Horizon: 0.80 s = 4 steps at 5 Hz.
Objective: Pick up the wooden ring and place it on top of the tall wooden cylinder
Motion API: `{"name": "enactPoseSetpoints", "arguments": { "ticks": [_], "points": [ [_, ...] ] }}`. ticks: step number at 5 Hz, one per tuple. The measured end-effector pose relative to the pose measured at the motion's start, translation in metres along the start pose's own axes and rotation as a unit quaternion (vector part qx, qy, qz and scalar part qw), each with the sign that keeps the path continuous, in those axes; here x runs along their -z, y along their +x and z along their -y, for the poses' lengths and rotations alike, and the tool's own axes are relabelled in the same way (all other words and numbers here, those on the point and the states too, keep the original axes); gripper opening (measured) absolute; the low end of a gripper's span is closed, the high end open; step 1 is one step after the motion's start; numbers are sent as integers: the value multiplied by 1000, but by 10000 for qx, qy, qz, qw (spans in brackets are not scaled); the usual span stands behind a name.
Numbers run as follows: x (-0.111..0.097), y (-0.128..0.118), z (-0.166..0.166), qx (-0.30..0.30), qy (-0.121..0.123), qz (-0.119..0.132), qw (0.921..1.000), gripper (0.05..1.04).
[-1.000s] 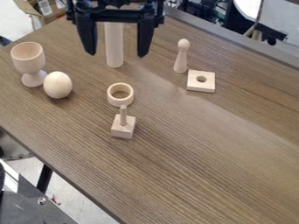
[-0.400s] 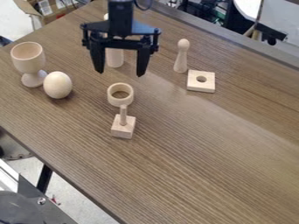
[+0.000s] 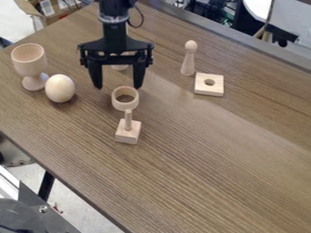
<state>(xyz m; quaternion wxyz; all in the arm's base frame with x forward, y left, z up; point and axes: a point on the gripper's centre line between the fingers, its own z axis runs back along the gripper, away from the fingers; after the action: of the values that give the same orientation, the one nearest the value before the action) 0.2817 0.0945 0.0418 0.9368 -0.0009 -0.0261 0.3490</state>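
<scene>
Just below the wide-spread black fingers (image 3: pixel 139 75) sits a round ring (image 3: pixel 119 105), then a pegged block (image 3: pixel 128 135) — egg (image 3: pixel 60 88) and goblet (image 3: pixel 29 64) left, slim pin (image 3: pixel 188 64) and holed square (image 3: pixel 209 91) right, cylinder (image 3: pixel 120 67) partly hidden behind — all pale wood.

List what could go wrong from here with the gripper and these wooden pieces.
The gripper hangs with open fingers close to the ring; coming down off-centre might knock it. The pegged block is just in front, so a shoved ring could topple it. The uncradled egg might roll against the goblet if bumped.
</scene>
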Motion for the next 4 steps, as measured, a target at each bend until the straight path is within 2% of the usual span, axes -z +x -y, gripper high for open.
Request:
{"name": "enactPoseSetpoints", "arguments": {
  "ticks": [2, 4],
  "points": [
    [5, -10, 3, -78, -32, -97, 9999, 999],
    [5, -16, 8, -90, -5, -70, 9999, 999]
  ]
}}
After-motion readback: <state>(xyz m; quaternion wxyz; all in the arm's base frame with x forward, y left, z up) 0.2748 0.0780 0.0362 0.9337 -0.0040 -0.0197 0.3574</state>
